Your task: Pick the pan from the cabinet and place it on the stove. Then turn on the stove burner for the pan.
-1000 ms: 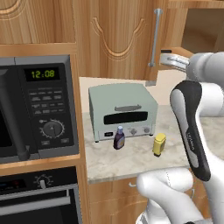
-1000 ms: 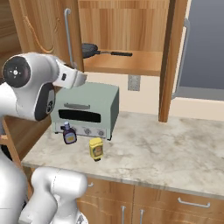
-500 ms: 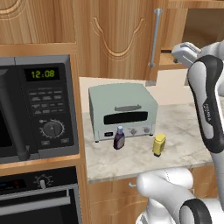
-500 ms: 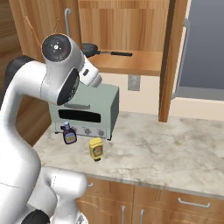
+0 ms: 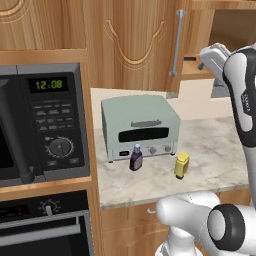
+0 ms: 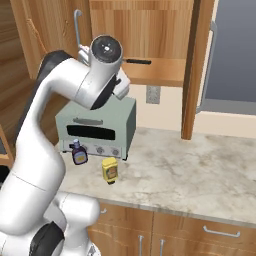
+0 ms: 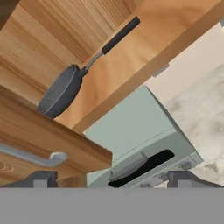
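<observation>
The pan [image 7: 60,92], small, round and dark, lies on the shelf of the open wooden cabinet [image 7: 131,57], its straight handle [image 7: 120,34] pointing away along the shelf. My gripper [image 7: 113,180] is open and empty, well short of the pan and at about the shelf's level. In the left base view my hand [image 5: 214,56] hovers in front of the cabinet opening, right of the closed door's bar handle [image 5: 175,45]. From the right base view the pan handle [image 6: 138,61] pokes out from behind my arm. The stove is out of view.
A pale green toaster oven [image 5: 141,127] stands on the marble counter [image 6: 190,175] under the shelf, with a small purple bottle [image 5: 136,158] and a yellow bottle [image 5: 181,165] in front. The open cabinet door [image 6: 192,70] juts out at the right. A microwave [image 5: 45,120] sits to the left.
My arm has swung up and over toward the cabinet opening, lifting the hand nearer the shelf. The jaws stay open and the pan has not moved.
</observation>
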{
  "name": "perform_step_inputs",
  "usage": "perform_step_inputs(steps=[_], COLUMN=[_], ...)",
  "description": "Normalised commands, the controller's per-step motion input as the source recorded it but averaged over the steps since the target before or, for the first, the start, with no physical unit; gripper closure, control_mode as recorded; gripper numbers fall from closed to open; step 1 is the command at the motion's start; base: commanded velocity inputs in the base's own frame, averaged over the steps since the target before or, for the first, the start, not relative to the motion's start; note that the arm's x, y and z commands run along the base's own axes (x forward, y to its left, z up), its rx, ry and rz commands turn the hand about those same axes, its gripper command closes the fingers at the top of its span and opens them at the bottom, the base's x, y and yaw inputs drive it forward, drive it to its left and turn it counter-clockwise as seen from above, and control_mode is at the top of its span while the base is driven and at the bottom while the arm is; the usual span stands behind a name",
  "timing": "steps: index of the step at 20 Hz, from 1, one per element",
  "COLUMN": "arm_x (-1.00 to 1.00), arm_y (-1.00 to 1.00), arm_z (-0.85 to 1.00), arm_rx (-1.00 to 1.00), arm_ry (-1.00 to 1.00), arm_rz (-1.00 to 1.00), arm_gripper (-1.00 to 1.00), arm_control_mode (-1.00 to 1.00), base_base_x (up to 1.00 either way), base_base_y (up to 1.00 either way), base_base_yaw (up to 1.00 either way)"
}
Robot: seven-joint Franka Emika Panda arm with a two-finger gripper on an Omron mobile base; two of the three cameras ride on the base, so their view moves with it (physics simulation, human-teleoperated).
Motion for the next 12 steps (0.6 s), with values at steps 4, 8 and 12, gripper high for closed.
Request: perform_step_inputs(steps=[4,8,12], arm_x=[0.54,0.57,0.57], arm_y=[-0.02,-0.05,-0.13], arm_z=[-0.23,-0.17,-0.08], arm_rx=[0.09,0.07,0.07], arm_ry=[0.00,0.00,0.00], arm_rz=[0.00,0.00,0.00], arm_gripper=[-1.00,-1.00,-1.00], arm_control_mode=[-1.00,-1.00,-1.00], base_base_x=[0.00,0.00,0.00], base_base_y=[0.00,0.00,0.00], base_base_yaw=[0.00,0.00,0.00])
